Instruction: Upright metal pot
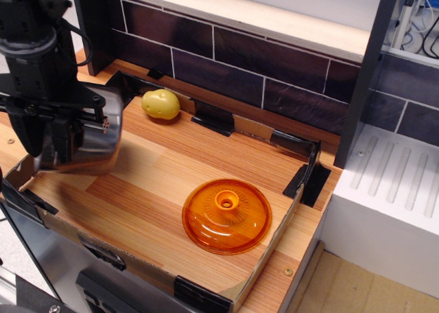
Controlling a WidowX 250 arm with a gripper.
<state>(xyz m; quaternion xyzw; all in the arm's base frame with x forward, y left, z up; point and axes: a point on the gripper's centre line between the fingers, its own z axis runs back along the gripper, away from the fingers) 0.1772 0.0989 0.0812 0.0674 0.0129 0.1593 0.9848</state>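
Note:
The shiny metal pot [96, 145] is at the left of the wooden tray, held tipped on its side just above the floor, largely hidden behind my black arm. My gripper [65, 138] is shut on the pot's left side or rim; its fingertips are hard to make out against the arm. The translucent orange domed lid [226, 215] with a knob lies flat at the front middle of the tray, well right of the pot.
A yellow potato [160, 104] lies at the back of the tray. Low cardboard walls [271, 254] with black tape corners ring the tray. A dark tiled wall stands behind, a white ribbed block [394, 189] at the right.

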